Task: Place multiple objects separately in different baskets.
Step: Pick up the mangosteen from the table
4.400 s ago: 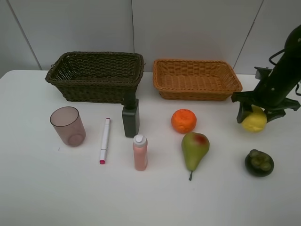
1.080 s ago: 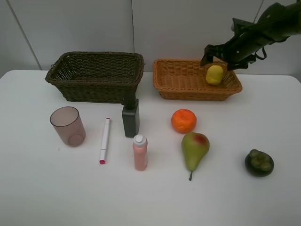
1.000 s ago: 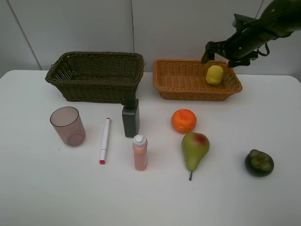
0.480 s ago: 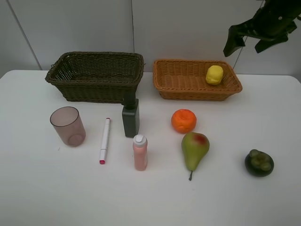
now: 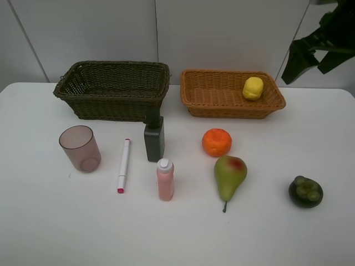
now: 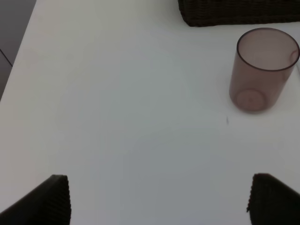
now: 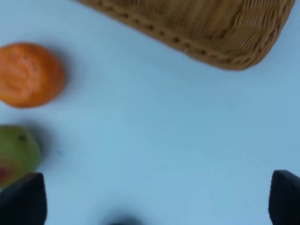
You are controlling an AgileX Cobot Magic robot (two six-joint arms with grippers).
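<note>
Now the right gripper [image 5: 306,75] hangs high near the right edge of the exterior view, above and to the right of the orange-tan basket [image 5: 233,112]. Its two dark fingers [image 5: 293,62] stand wide apart and nothing is between them. The yellow lemon [image 5: 253,88] lies inside this basket, at its far right end, well apart from those fingers and lower than them. In the right wrist view, the white table [image 5: 50,227] and, at the bottom edge, a bit of the dark round fruit are seen between the fingertips; the orange [image 5: 216,142] and the green-red pear [image 5: 229,175] are off to one side, and a corner of the basket is further ahead.

The left gripper [image 6: 159,201] shows only in its own wrist view. Its fingers are also spread wide, with nothing in them, over bare table. The translucent pinkish cup [image 6: 262,70] stands upright ahead of it, more toward one finger, and does not touch it.

On the table in front of the baskets, the white-pink marker [image 5: 123,165] lies just right of the cup. The dark green bottle [image 5: 154,141] stands close before the dark olive-brown basket [image 5: 111,106], and the pink bottle [image 5: 165,179] stands nearer the front. The dark green round fruit [image 5: 305,191] sits alone at the right.
</note>
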